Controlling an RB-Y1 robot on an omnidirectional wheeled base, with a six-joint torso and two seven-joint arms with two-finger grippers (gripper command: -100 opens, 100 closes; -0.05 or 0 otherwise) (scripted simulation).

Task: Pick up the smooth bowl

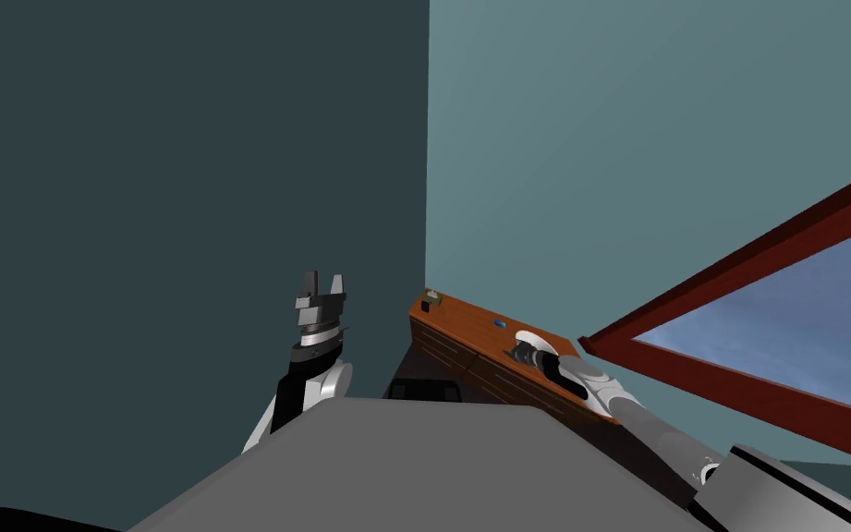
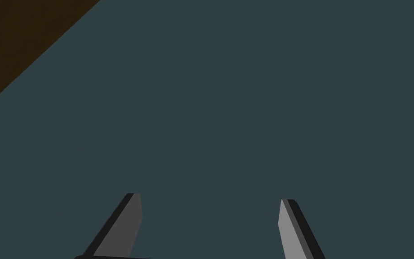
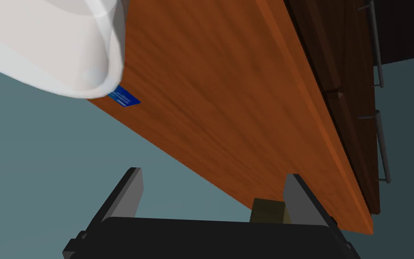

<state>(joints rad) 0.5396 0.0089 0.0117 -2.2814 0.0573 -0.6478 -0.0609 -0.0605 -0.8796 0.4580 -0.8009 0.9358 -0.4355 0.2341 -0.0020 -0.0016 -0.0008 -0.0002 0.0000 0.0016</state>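
Right pincer (image 3: 212,173) spread wide and empty over the wooden bench (image 3: 228,112). White smooth bowl (image 3: 44,45) on the bench top, beside a blue card (image 3: 124,96), apart from both fingers. Left pincer (image 2: 210,198) raised, likewise wide.

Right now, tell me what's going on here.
The right gripper reaches over the wooden dresser top, fingers open and empty. The white bowl stands on that top near a small blue card, ahead of the fingers and off to one side, not between them, so it isn't picked up yet. The left gripper is raised near the dark wall, open and holding nothing.
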